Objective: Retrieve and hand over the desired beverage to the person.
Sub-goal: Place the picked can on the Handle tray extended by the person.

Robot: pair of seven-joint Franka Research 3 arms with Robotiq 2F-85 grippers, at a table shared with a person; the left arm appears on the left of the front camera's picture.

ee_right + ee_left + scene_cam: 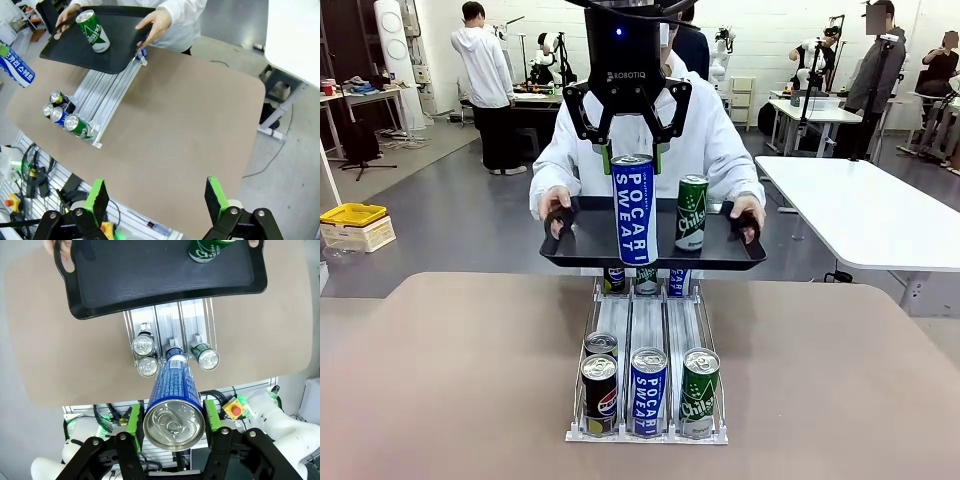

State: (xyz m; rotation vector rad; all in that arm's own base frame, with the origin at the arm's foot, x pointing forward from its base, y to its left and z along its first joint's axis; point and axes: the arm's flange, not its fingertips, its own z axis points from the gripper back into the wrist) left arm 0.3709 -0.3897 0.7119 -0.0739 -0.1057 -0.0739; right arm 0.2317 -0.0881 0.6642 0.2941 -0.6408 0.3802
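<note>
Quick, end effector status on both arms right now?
Left end effector: closed on the blue Pocari Sweat can, held in front of the person's tray.
Right end effector: open, holding nothing.

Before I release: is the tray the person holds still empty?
No: a green Chilsung can already stands upright on the black tray, beside the blue Pocari Sweat can gripped by the left tool.

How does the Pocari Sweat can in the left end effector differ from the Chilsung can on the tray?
Colour: the Pocari Sweat can is blue with white lettering; the Chilsung can is green.
Size: the Pocari Sweat can looks taller than the Chilsung can in the front view.
Support: the Pocari Sweat can is clamped in the left end effector; the Chilsung can stands free on the black tray held by the person.
Both are upright.
</note>
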